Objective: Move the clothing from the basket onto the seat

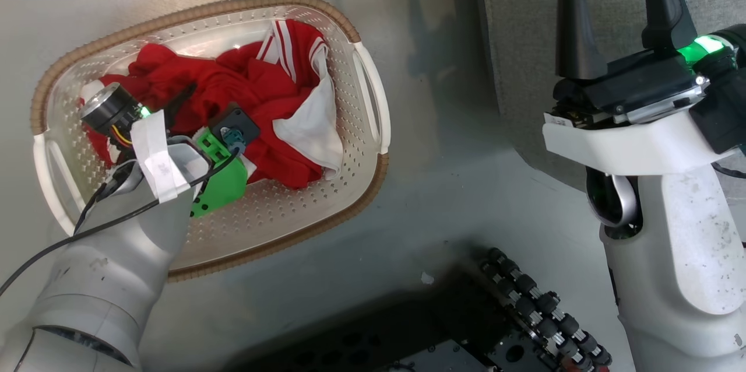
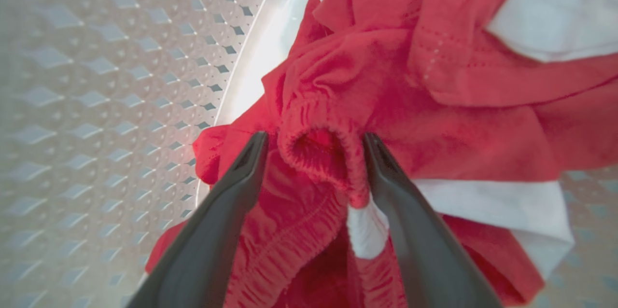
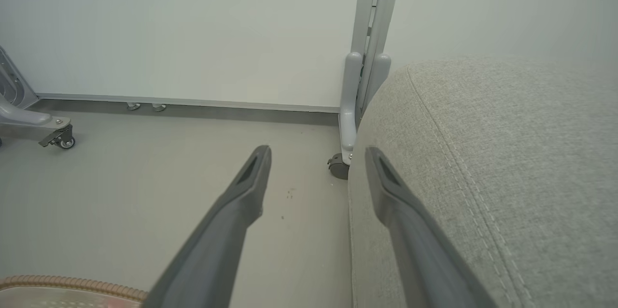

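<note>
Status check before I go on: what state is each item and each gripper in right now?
clothing: crumpled heap, not yet lifted out.
basket: upright on the floor, loaded.
seat: no garment on the part in view.
left gripper: open, fingers either side of a gathered red fold.
right gripper: open, empty, by the seat's edge.

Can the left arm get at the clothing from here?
Likely yes: the left pincer is open inside the basket, its fingers straddling a gathered red fold of the clothing, with nothing in the way.
</note>
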